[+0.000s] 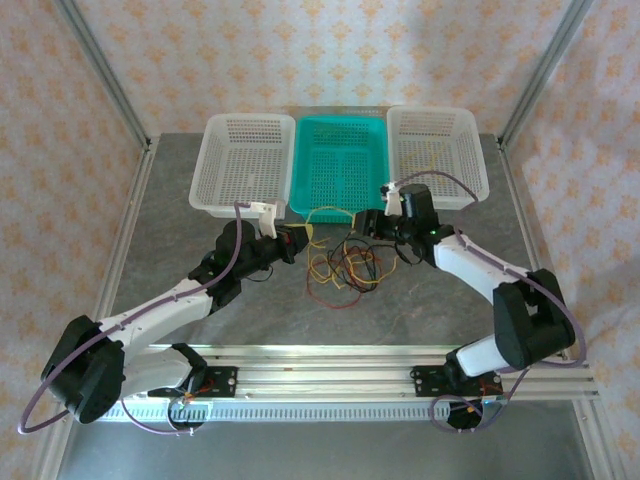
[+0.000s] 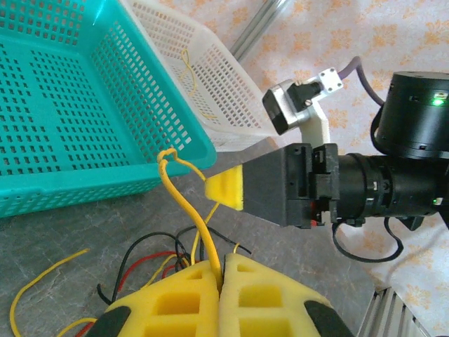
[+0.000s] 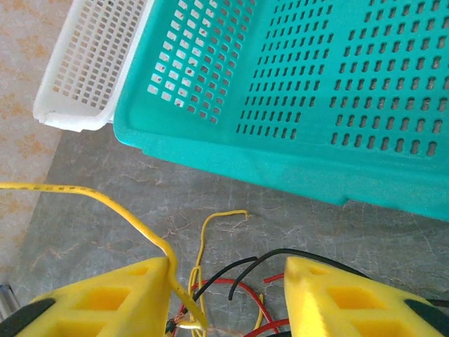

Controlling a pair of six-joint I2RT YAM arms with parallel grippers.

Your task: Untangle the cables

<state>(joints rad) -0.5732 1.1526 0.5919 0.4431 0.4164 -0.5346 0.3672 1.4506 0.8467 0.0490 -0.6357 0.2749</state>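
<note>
Tangled cables (image 1: pixel 342 272) at centre of table (image 1: pixel 400 315), left gripper (image 1: pixel 303 240) at their 10 o'clock, right gripper (image 1: pixel 368 226) at their 1 o'clock, teal basket (image 1: pixel 340 160) at 12 o'clock, white basket (image 1: pixel 245 160) at 11, another white basket (image 1: pixel 455 140) at 1.

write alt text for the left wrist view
The left gripper, foam fingers shut, pinches a yellow cable that rises toward the teal basket. The right gripper points in from the right, and a tangle of red, black and yellow cables lies on the grey table.
</note>
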